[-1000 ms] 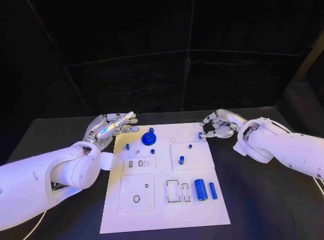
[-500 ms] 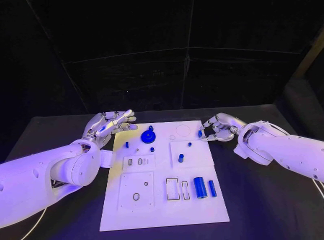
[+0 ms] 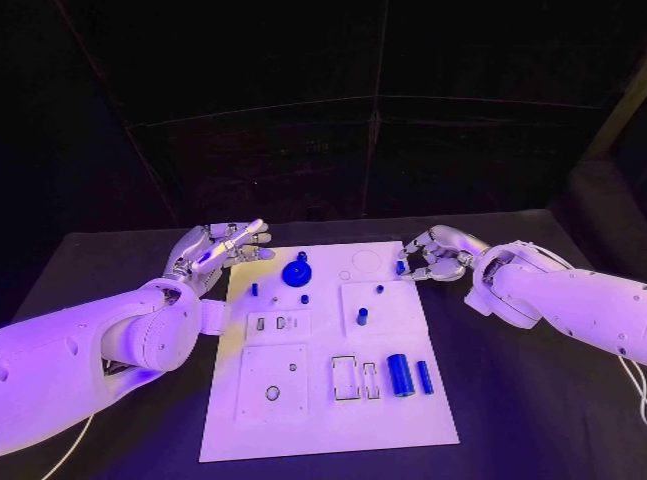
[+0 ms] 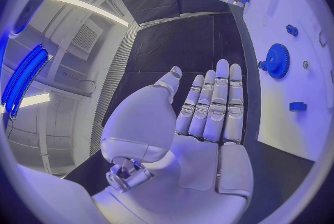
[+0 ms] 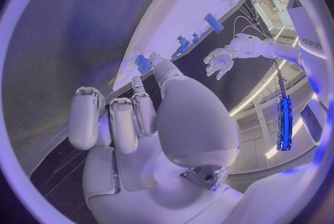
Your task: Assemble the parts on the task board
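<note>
A: Start at the left. What has the left hand [image 3: 219,248] done in the last second?

B: Almost nothing. It hovers just off the far-left corner of the task board [image 3: 323,420], as it did a second ago, fingers straight and apart, holding nothing. Its own wrist view shows the flat open palm [image 4: 202,123] beside the board's edge.

A: And on the board itself?

B: Nothing has moved. The blue gear [image 3: 297,276] sits in the far-left part with a small peg [image 3: 254,290] to its left. A short peg [image 3: 362,319] stands mid-board, and the thick cylinder [image 3: 400,376] and thin cylinder [image 3: 424,377] lie side by side near the right edge, closer to the robot.

A: So the change is on the right?

B: Yes. The right hand [image 3: 436,254] has drawn slightly toward the far-right edge of the board, and its fingers remain curled in. A small blue part [image 3: 400,267] is at its fingertips, right at the board's edge. In the right wrist view the thumb tip [image 5: 158,68] touches that blue part [image 5: 142,63], but I judge it not yet pinched.

A: Meaning for the task?

B: The pick doesn't look secured yet and the part is not yet seated; my guess is it belongs in a nearby far-side socket.
</note>
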Controlling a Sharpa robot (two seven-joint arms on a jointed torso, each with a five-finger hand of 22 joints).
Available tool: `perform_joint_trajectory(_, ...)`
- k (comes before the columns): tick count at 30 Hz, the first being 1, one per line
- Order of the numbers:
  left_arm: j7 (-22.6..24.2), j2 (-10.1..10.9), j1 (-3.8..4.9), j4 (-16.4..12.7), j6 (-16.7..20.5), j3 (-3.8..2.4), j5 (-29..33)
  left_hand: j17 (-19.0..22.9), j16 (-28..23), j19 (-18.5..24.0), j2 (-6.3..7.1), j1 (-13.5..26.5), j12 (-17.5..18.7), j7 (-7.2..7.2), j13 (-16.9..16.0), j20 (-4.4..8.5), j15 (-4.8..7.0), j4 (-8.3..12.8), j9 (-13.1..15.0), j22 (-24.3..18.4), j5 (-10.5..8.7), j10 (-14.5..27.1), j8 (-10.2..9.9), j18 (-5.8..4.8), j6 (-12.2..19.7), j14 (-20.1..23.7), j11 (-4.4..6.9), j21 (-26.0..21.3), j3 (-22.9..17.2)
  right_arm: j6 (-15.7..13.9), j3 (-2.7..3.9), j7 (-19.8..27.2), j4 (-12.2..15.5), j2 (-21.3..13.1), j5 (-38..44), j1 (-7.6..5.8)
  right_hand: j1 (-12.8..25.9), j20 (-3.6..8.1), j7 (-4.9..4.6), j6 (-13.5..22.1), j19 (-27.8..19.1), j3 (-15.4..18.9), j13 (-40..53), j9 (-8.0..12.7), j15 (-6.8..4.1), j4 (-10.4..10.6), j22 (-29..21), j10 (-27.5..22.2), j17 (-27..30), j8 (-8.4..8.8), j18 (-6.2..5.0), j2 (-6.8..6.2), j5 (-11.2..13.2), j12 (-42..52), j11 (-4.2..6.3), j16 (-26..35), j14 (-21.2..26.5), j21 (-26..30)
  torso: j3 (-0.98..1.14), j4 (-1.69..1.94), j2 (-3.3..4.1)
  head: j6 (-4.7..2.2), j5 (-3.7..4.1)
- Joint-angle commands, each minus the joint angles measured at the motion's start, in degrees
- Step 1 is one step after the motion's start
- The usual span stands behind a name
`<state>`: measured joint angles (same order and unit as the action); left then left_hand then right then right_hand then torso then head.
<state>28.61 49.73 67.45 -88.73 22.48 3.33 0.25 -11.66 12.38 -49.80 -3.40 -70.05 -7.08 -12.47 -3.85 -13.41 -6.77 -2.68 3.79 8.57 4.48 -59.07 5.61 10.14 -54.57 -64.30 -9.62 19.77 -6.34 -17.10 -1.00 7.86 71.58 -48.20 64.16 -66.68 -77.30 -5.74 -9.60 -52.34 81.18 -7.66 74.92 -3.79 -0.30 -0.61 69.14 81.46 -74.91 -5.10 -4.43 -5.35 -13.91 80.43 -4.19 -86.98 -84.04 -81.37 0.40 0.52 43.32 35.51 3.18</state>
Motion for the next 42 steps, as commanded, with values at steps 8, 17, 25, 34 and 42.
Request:
perform_joint_trajectory(8,0.33,-0.09,0.04,0.1,-0.84,-0.02,-0.17,-0.05,-0.39,-0.38,-0.06,-0.28,0.28,-0.01,0.02,0.04,0.01,0.39,-0.02,-0.06,0.15,-0.34,-0.37,0.37,-0.24,-0.09,0.11,-0.2,0.09,0.08,0.03,0.75,-0.55,0.97,-0.56,-0.04,0.0,-0.04,0.38,-1.48,-0.08,-0.32,2.9,-0.32,0.06,-0.28,0.39,0.36,-7.43,-0.59,0.39,2.02,0.18,0.43,0.03,-0.25,-4.41,0.05,-0.03,-0.07,-0.01,0.17,-0.06)
perform_joint_trajectory(17,0.25,-0.09,0.04,0.05,-0.84,-0.02,-0.17,-0.05,-0.39,-0.38,-0.06,-0.28,0.28,-0.01,0.02,0.04,0.01,0.39,-0.02,-0.06,0.15,-0.34,-0.37,0.37,-0.24,-0.09,0.11,-0.2,0.09,1.23,0.03,0.33,-1.01,1.39,-0.58,-0.04,-0.35,0.26,0.94,-4.2,-0.01,-1.36,3.27,-0.48,-0.32,-0.87,0.54,0.62,-7.59,-1.69,0.41,3.36,1.01,0.67,0.53,-0.3,-4.44,-0.04,-0.01,-0.05,-0.01,0.31,0.1)
perform_joint_trajectory(25,0.19,-0.01,0.04,-0.01,-0.8,-0.02,-0.17,-0.1,-0.44,-0.39,-0.06,-0.29,0.32,-0.03,0.03,0.05,0.01,0.41,-0.03,-0.08,0.15,-0.35,-0.39,0.37,-0.24,-0.09,0.11,-0.22,0.08,1.74,0.03,0.11,-1.13,1.52,-0.48,-0.04,-0.35,0.42,1.18,-5.05,0.01,-1.78,3.38,-0.46,-0.5,-1.14,0.56,0.69,-7.67,-1.92,0.41,3.6,1.09,0.73,0.74,-0.33,-4.46,-0.05,0.01,-0.06,-0.01,0.43,0.05)
perform_joint_trajectory(34,0.17,0.04,0.04,-0.04,-0.78,-0.02,-0.17,-0.1,-0.44,-0.39,-0.06,-0.29,0.32,-0.03,0.03,0.05,0.01,0.41,-0.03,-0.08,0.15,-0.35,-0.39,0.37,-0.24,-0.09,0.11,-0.22,0.08,0.92,0.03,0.13,-1.16,1.61,-0.45,-0.04,-0.15,0.73,1.69,-6.58,0.09,-2.57,3.59,-0.46,-0.85,-1.39,0.72,0.85,-7.87,-2.36,0.44,4.21,1.0,0.86,1.17,-0.39,-4.5,-0.13,0.04,-0.09,-0.03,0.5,0.06)
perform_joint_trajectory(42,0.18,0.14,0.04,-0.09,-0.77,-0.02,-0.17,-0.1,-0.44,-0.39,-0.06,-0.29,0.32,-0.03,0.03,0.05,0.01,0.41,-0.03,-0.08,0.15,-0.35,-0.39,0.37,-0.24,-0.09,0.11,-0.22,0.08,-3.01,0.05,0.84,-0.25,1.39,-0.13,-0.04,-0.29,1.24,2.49,-8.66,0.49,-3.96,4.01,-0.62,-1.43,-1.81,1.49,1.2,-8.44,-3.15,0.58,5.39,0.98,1.14,1.87,-0.59,-4.63,-0.49,0.03,-0.14,-0.06,0.58,-0.18)
